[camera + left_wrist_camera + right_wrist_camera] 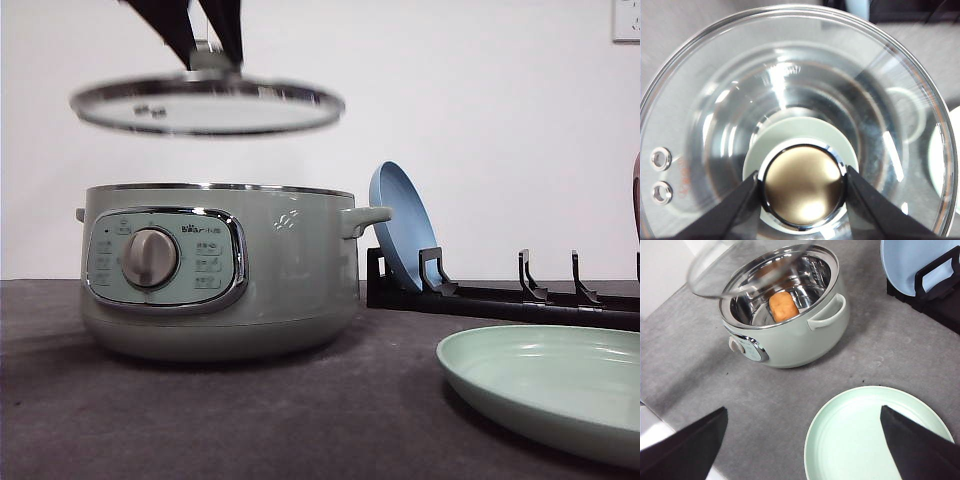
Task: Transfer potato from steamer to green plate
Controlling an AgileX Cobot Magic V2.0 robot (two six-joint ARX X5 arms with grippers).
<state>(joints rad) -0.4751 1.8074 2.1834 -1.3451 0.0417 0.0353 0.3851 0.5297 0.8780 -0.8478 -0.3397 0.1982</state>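
Observation:
The pale green steamer stands open on the left of the grey table. Its glass lid hangs level well above it. My left gripper is shut on the lid's knob, one finger on each side. The orange-brown potato lies on the shiny bottom inside the steamer, partly under the raised lid. The green plate lies flat and bare at the front right. My right gripper hovers open high over the near rim of the green plate, holding nothing.
A black dish rack runs along the back right, with a blue plate leaning upright in its left slot, close to the steamer's right handle. Bare grey table lies between steamer and green plate.

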